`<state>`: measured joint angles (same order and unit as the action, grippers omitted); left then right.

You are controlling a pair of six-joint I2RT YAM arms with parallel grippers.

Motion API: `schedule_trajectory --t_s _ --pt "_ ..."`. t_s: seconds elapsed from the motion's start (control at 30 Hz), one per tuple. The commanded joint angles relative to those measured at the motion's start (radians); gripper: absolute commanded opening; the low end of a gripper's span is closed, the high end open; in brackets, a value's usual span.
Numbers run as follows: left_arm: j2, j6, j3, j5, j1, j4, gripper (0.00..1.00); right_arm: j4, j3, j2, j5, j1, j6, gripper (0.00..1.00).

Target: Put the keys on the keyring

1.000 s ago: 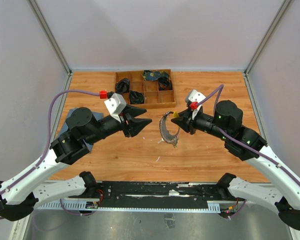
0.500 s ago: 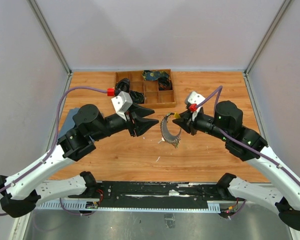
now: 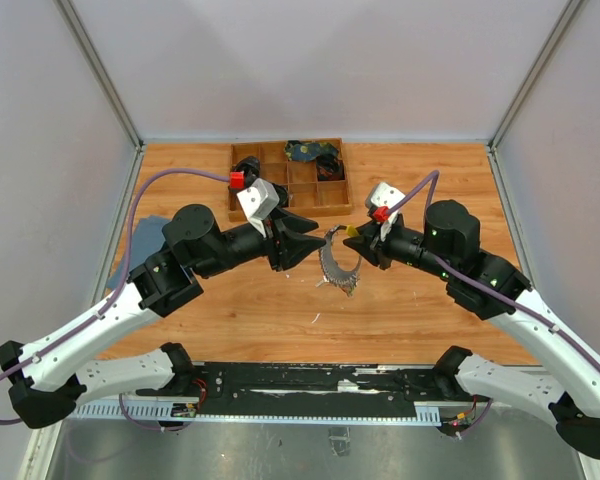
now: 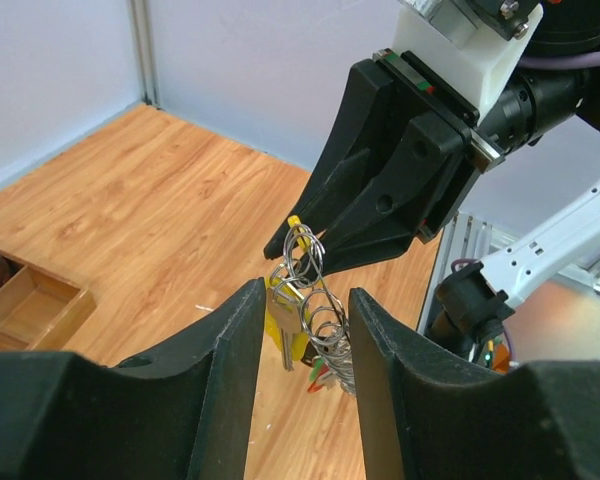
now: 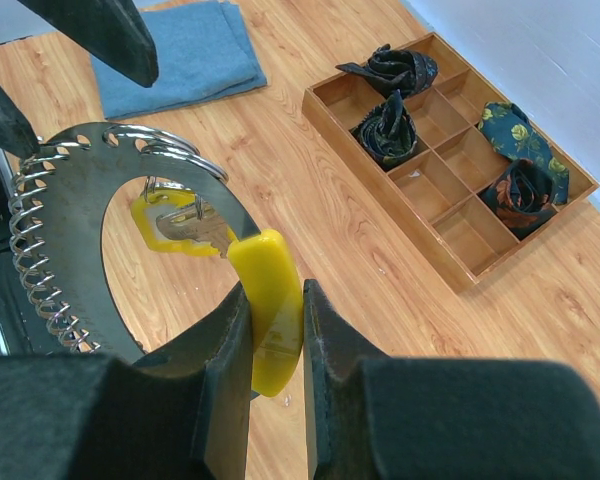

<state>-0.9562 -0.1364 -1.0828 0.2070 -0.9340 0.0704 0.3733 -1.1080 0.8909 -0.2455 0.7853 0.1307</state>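
My right gripper [image 3: 358,243] is shut on the yellow piece [image 5: 270,295] of the keyring [image 5: 75,185] and holds it above the table. The ring [image 3: 327,258] is a curved grey metal band with wire coils along its edge; one silvery key in a yellow cover [image 5: 180,228] shows inside the loop. My left gripper [image 3: 308,243] is open, its tips just left of the ring. In the left wrist view the ring [image 4: 305,262] and the key [image 4: 330,335] show between my open left fingers [image 4: 230,350], below the right gripper [image 4: 390,180]. I cannot tell if they touch.
A wooden compartment tray [image 3: 310,212] with dark rolled items stands behind the grippers, also in the right wrist view [image 5: 450,240]. A blue cloth [image 3: 145,238] lies at the left, partly under the left arm, and shows in the right wrist view [image 5: 180,55].
My left arm has moved right, bringing its open gripper up to the keyring. My right gripper has held the ring nearly still.
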Motion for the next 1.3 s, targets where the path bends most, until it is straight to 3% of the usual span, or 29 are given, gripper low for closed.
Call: schedule_trajectory --t_s 0.0,0.33,0.7,1.0,1.27 --pt "0.001 -0.011 -0.038 -0.008 -0.014 -0.049 0.43 -0.023 -0.032 -0.005 -0.015 0.017 -0.001 0.01" --pt "0.003 -0.008 -0.035 -0.027 -0.015 -0.045 0.30 -0.027 -0.034 -0.007 -0.027 0.016 -0.004 0.01" --pt "0.009 -0.007 -0.030 -0.042 -0.015 -0.038 0.23 -0.027 -0.027 -0.019 -0.018 0.016 -0.002 0.01" --pt "0.006 -0.034 -0.040 -0.008 -0.015 -0.064 0.38 -0.031 -0.019 -0.018 -0.018 0.015 -0.001 0.01" --pt "0.004 -0.053 -0.037 0.010 -0.017 -0.080 0.41 -0.033 -0.014 -0.018 -0.018 0.016 0.003 0.00"
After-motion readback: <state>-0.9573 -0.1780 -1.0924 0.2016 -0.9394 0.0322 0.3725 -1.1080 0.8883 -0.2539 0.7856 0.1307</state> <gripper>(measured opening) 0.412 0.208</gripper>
